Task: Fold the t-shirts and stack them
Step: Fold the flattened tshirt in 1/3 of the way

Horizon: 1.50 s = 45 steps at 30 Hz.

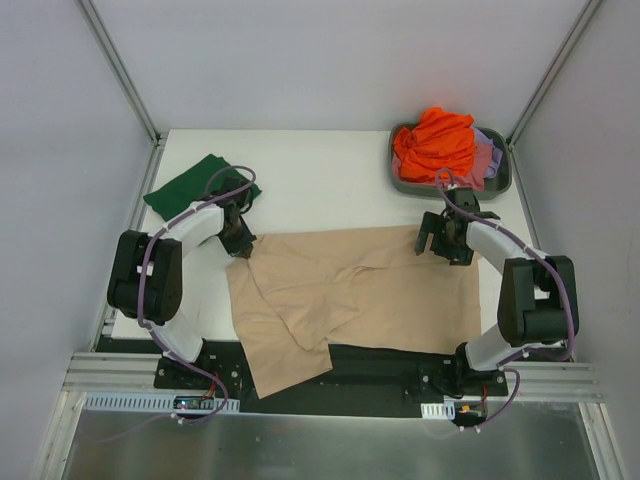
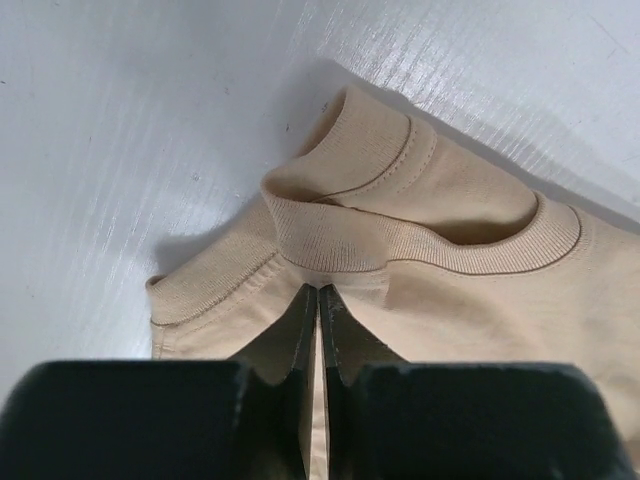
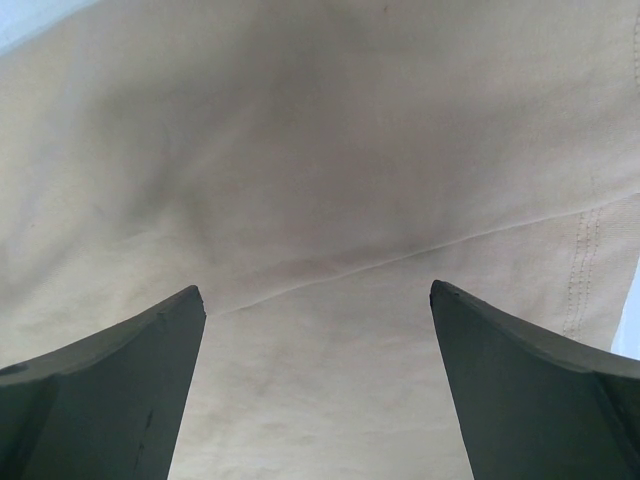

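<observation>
A grey plastic tub (image 1: 402,180) sits at one o'clock on the white table (image 1: 330,190) — in its far corner. At six o'clock, a black base plate (image 1: 380,365) and an aluminium rail (image 1: 330,405) — along the near edge.

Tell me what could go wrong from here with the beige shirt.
The left gripper pinches only a thin fold by the collar of the beige t-shirt; it may slip. The right gripper is open, so a pull now would likely skew the cloth. Part overhangs the table at its near edge and could slide off.
</observation>
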### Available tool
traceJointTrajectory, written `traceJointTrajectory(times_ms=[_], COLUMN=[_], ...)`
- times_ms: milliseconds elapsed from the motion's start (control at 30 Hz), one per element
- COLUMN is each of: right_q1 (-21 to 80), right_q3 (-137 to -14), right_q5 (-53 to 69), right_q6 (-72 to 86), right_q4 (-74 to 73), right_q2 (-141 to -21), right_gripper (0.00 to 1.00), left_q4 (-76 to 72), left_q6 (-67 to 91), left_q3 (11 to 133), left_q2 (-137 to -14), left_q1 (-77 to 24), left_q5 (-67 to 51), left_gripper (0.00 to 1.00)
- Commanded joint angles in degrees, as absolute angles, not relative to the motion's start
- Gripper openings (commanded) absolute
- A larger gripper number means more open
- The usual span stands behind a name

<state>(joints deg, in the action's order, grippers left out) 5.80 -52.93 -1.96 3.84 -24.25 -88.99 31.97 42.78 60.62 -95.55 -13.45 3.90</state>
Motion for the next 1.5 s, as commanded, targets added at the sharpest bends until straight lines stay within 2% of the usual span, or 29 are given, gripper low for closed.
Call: traceJointTrajectory(times_ms=[0,300,800,867,1033,1267,1300,1467], right_q1=[5.4,5.0,4.1,4.0,4.0,4.0,4.0,4.0], right_q3=[-53.4,-53.5,-54.6,-54.6,-54.6,-49.8,-48.8,-43.0], right_q5=[-2.8,-3.6,-4.7,-4.9,-4.0,-4.7,-5.1,-5.0], right_q6=[3.4,3.3,3.4,3.3,3.3,6.4,6.9,9.1], right_q4=[-24.3,-24.9,-25.8,-26.0,-26.6,-27.8,-28.2,-29.1], right_q2=[-89.7,-90.4,-94.1,-94.0,-90.2,-76.7,-74.4,-63.9], right_gripper=[0.97,0.98,0.97,0.97,0.96,0.96,0.96,0.96], left_q4=[32.7,32.4,33.1,33.8,35.8,36.2,36.3,36.2], left_q6=[42.2,39.6,33.6,33.8,33.6,34.3,35.2,38.1], left_q3=[63.1,68.8,82.0,82.4,83.1,74.3,71.7,60.1], left_q2=[-94.7,-96.0,-110.8,-111.1,-107.4,-90.8,-88.3,-77.9], left_q1=[-13.4,-11.0,-6.6,-6.6,-6.7,-10.4,-11.7,-20.6], left_q5=[4.6,4.9,1.4,2.1,2.7,2.5,3.3,2.6], left_gripper=[0.0,0.0,0.0,0.11,0.5,0.96,0.99,0.99])
